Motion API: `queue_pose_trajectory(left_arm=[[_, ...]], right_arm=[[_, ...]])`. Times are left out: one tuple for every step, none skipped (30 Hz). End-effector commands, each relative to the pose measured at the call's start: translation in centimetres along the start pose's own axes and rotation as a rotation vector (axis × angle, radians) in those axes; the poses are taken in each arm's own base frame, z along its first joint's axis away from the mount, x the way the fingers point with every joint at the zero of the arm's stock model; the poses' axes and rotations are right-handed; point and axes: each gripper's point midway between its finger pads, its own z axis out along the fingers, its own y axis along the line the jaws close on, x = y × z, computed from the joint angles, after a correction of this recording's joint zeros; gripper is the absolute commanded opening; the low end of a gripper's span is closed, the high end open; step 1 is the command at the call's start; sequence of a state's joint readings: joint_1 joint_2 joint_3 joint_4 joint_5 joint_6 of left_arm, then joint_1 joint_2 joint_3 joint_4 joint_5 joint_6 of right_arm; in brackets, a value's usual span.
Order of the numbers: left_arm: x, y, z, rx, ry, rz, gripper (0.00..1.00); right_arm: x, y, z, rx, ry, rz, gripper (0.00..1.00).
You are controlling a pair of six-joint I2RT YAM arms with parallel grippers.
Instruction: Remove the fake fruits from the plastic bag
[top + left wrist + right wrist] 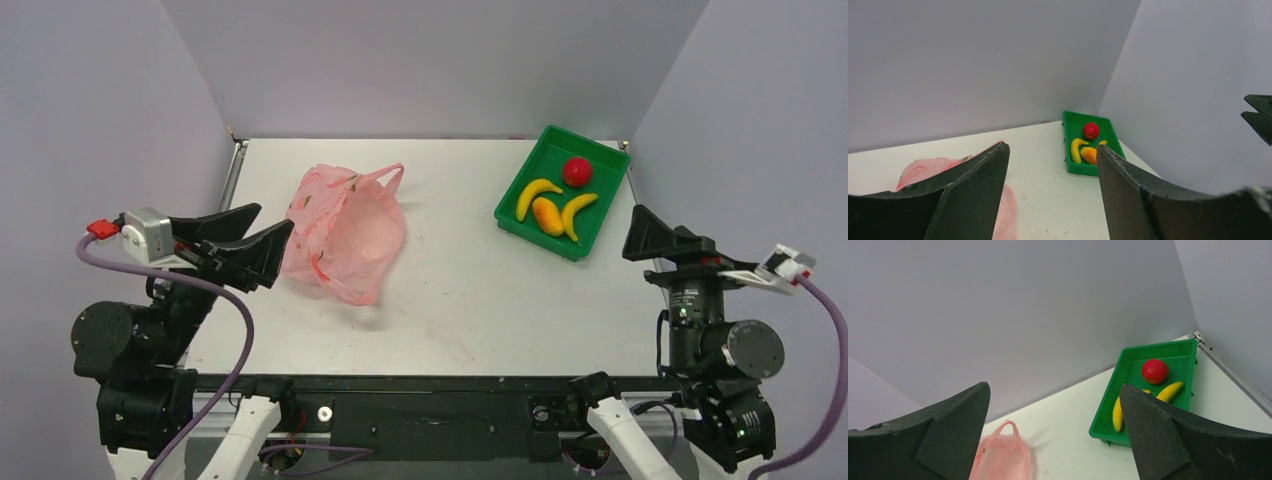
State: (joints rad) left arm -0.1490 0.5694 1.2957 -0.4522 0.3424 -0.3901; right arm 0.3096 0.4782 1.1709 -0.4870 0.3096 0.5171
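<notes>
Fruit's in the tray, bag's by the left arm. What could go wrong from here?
1. The left gripper, jaws open, is up high, well clear of the pink bag; coming down by it could snag and drag it.
2. The bag is crumpled and only translucent, so whether it is empty can't be told.

Green tray (612, 180) at far-rt corner of white table (450, 300).

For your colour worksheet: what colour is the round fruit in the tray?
Red. The round fruit shows best in the right wrist view, in the green tray.
</notes>
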Motion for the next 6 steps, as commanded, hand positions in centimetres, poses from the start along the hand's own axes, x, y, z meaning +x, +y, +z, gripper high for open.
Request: queue_pose_trajectory(left_arm=[[-2.34,-0.77,-0.93,-0.012,-0.065,-0.011,0.62],[-2.45,-0.76,-0.96,-0.014,-0.069,-0.009,0.62],[-2.54,-0.75,-1.02,-0.016,-0.072,-0.009,0.63],[-2.49,-0.69,-1.0,-0.019,-0.07,-0.01,0.63],[-2.44,-0.7,-0.99,-0.019,-0.067,-0.014,0.63],[-2.35,-0.68,-0.98,-0.02,-0.064,-0.017,0.63]], right_arm=[[-0.72,-1.84,-1.28,0.063,-0.048,0.005,0.98],[-0.9,-2.05,-1.4,0.072,-0.057,0.005,0.98],[-0.91,-2.02,-1.45,0.068,-0.056,-0.004,0.98],[-0.85,-2.13,-1.42,0.075,-0.051,-0.011,0.98],[-0.79,-2.32,-1.45,0.085,-0.047,-0.013,0.98],[-0.76,-2.28,-1.51,0.079,-0.047,-0.017,0.98]])
